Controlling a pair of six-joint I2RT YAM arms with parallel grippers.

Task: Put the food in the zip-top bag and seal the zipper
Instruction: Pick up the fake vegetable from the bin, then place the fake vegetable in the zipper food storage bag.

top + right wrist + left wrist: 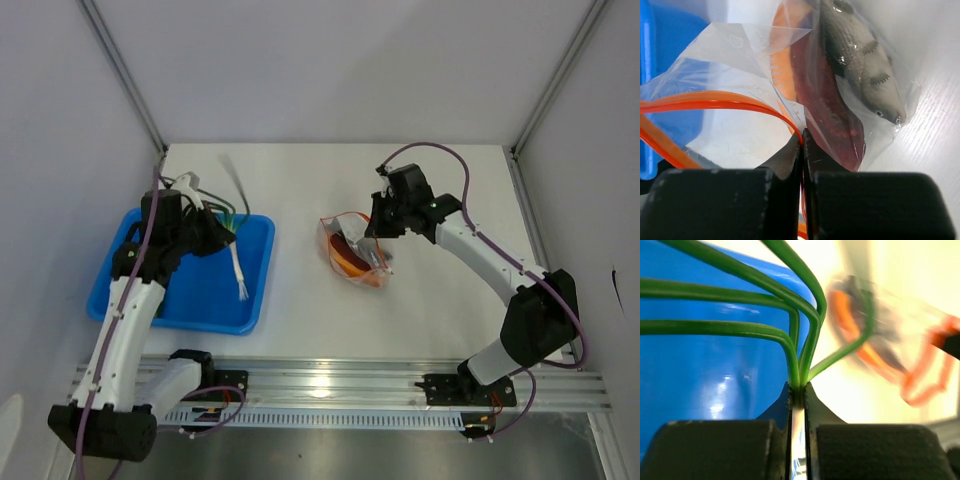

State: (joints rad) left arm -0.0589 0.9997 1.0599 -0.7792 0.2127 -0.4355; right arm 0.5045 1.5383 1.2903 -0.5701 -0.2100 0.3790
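Green stalks [715, 328] are clamped between the fingers of my left gripper [799, 390]. The jaws are pressed tight on the point where the stalks meet, and from there they fan out and curve away. This hand [218, 232] hangs over the tray [190, 295], above its far right corner. A white stem [240, 272] with a frayed tip runs from near that hand toward the tray's near wall, along the tray's right side. It joins the stalks I hold.

The bag [335, 228] lies on the table [300, 180] to the right of the tray and apart from it. My right gripper [378, 232] is at the bag's edge farthest from the tray. Its jaws [802, 137] are pinched closed on the orange zipper [715, 99], which bows away from the fingers in a loop, so the mouth gapes toward the tray. Inside the clear plastic [740, 65] sits the meat [825, 110], dark red with an orange rim and standing on its edge. A grey fish [860, 60] lies against it on the side away from the tray. Both are wholly within the bag. The stalks are outside it, over the tray.
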